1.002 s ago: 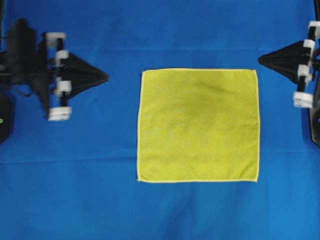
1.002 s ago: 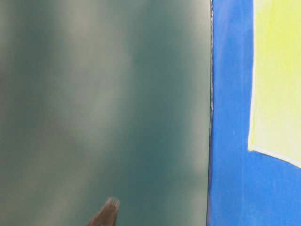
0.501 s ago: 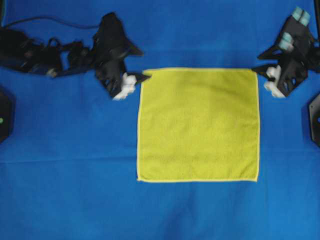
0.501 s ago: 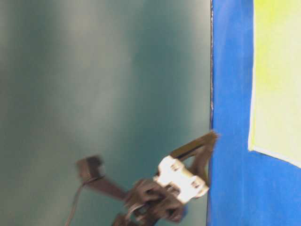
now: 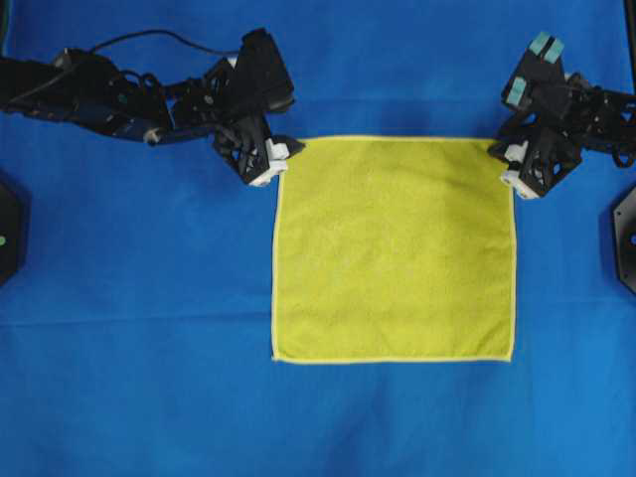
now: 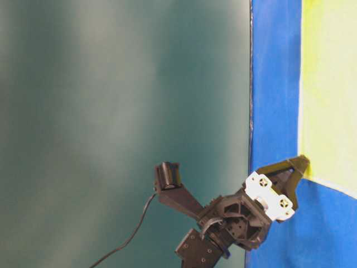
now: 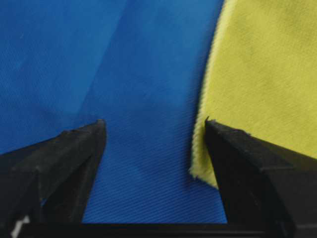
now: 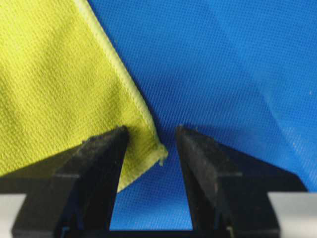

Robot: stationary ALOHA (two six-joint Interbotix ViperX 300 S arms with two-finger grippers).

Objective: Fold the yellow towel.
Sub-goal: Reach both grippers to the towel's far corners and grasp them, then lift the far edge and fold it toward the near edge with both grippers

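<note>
On blue cloth (image 5: 149, 348): one yellow towel (image 5: 395, 248), flat.
Left gripper (image 7: 153, 130): lowered at far-left corner, jaws apart, empty.
Right gripper (image 8: 151, 135): straddling far-right corner, unclamped.

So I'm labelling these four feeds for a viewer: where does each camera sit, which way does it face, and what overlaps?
Overhead: above, facing straight down on the square yellow-green microfibre towel and blue cloth; both arms, left claw, right claw.
Table-level: low, image turned sideways; one claw at a towel corner.
Left wrist: on the left arm, facing down between open fingers.
Right wrist: likewise, fingers straddling a corner.
Shared: every view shows towel on blue cloth.
</note>
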